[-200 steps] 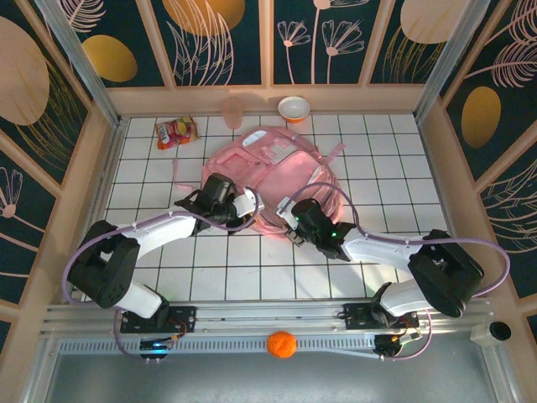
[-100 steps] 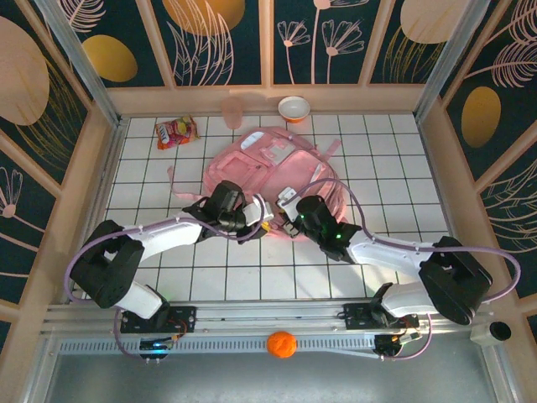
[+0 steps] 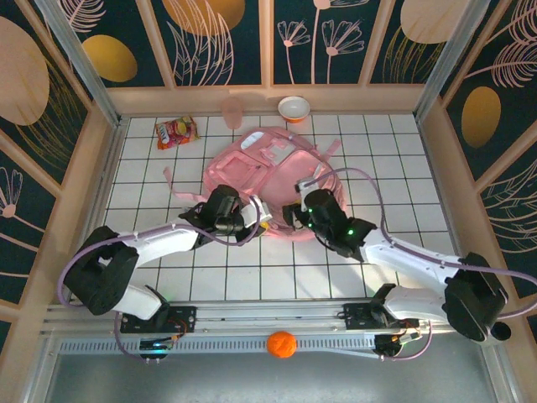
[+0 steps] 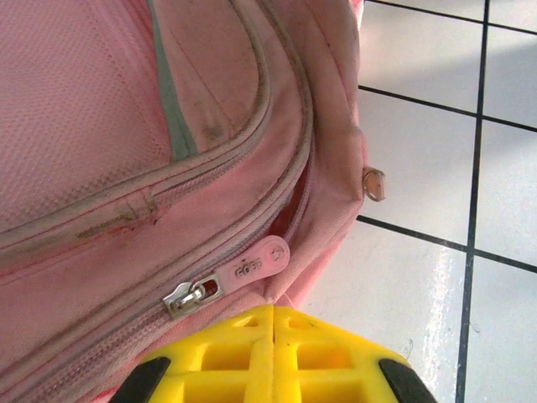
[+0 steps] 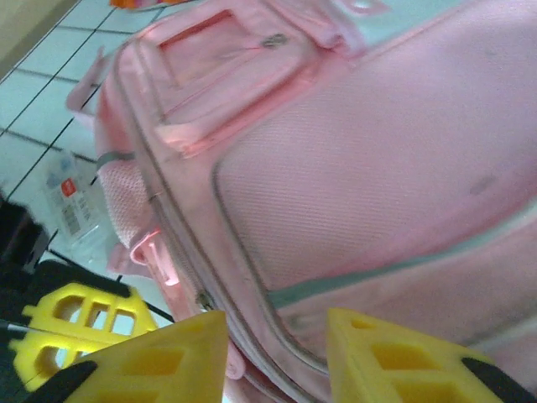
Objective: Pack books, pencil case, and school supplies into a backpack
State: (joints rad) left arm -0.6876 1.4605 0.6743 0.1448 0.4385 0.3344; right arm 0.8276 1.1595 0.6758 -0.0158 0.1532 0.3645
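The pink backpack (image 3: 270, 168) lies flat mid-table, pockets up. My left gripper (image 3: 259, 225) is at its near edge. In the left wrist view its yellow fingers (image 4: 274, 337) are pressed together, with the backpack's pink hem (image 4: 331, 227) running into their tips. A pink zip pull (image 4: 256, 262) and metal slider (image 4: 186, 295) sit just above them. My right gripper (image 3: 291, 215) hovers open over the backpack's near part. The zip line (image 5: 220, 290) of the pink backpack (image 5: 361, 168) passes between its fingers (image 5: 159, 361). Books, pencil case and school supplies are out of view.
A red-and-yellow snack packet (image 3: 176, 132) lies at the back left. A pink cup (image 3: 232, 109) and an orange-and-white bowl (image 3: 294, 107) stand by the back wall. An orange ball (image 3: 282, 344) rests on the near rail. Wooden walls enclose the tiled table (image 3: 394, 168).
My left gripper has slid right along the backpack's near edge. The right arm has swung outward, its gripper staying over the near part. The backpack's left strap has shifted a little.
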